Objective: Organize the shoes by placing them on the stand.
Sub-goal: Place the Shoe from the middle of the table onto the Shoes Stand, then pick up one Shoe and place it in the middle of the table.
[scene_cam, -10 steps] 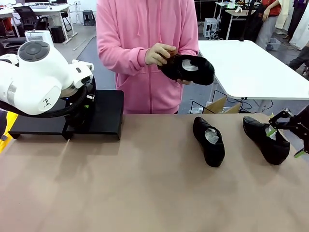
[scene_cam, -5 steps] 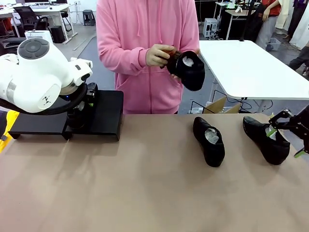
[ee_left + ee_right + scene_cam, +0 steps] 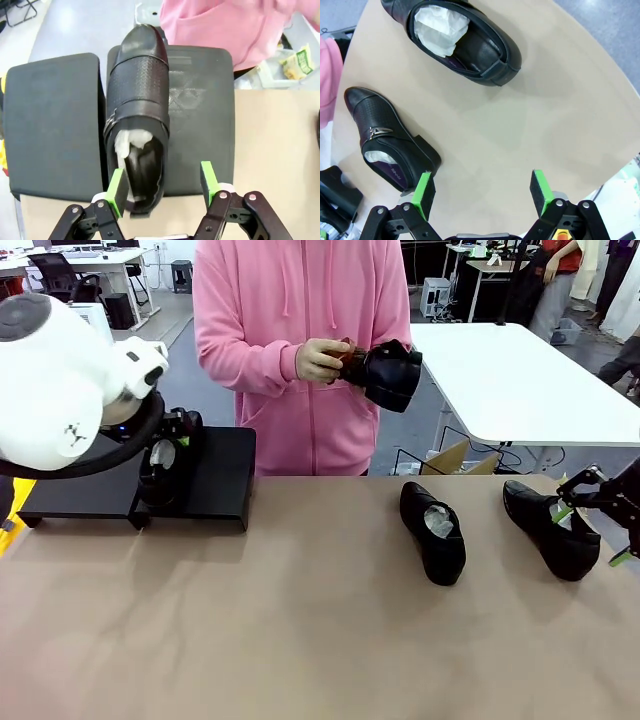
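One black shoe [image 3: 137,115] with white paper inside lies on the black stand [image 3: 200,115], beside the gap between its two sections. My left gripper [image 3: 162,187] hangs open just above the shoe's heel, not gripping it; in the front view it [image 3: 170,438] is over the stand [image 3: 222,475]. Two more shoes [image 3: 433,532] [image 3: 552,528] lie on the brown table at the right. My right gripper [image 3: 482,192] stands open above the table near them, with nothing between its fingers. The person holds a fourth shoe [image 3: 388,375] in both hands.
The person in a pink hoodie [image 3: 300,360] stands at the far side, also holding a small brown object [image 3: 345,350] against the shoe. The stand's other section [image 3: 50,125] is bare. A white table [image 3: 520,380] stands behind at the right.
My left gripper has opened and let go of the shoe on the stand, and the left arm has lifted. The person has turned the held shoe in the hands.
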Robot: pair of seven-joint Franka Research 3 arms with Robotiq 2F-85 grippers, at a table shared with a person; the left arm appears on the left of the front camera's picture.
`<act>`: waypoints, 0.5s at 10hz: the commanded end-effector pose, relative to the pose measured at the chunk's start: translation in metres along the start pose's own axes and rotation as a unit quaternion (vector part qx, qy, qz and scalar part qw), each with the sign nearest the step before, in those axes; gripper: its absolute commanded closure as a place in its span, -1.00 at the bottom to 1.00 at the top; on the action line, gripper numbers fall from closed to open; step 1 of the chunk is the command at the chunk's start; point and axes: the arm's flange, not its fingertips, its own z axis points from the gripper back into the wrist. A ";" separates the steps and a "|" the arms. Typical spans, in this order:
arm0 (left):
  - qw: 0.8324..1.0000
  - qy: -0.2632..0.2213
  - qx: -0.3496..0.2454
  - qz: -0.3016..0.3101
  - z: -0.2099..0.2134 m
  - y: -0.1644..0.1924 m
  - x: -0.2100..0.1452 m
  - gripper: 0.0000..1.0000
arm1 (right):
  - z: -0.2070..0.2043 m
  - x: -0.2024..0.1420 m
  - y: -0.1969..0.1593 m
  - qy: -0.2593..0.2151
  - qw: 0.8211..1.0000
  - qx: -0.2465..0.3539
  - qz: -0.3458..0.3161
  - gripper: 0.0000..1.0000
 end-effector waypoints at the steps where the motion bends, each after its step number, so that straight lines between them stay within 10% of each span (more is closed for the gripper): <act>1: 1.000 0.005 0.007 -0.013 -0.017 -0.005 0.004 -0.49 | 0.000 -0.001 0.001 -0.003 1.000 0.002 0.001 -1.00; 5: 1.000 0.005 0.007 -0.013 -0.017 -0.005 0.004 -0.49 | 0.000 -0.001 0.001 -0.003 1.000 0.002 0.001 -1.00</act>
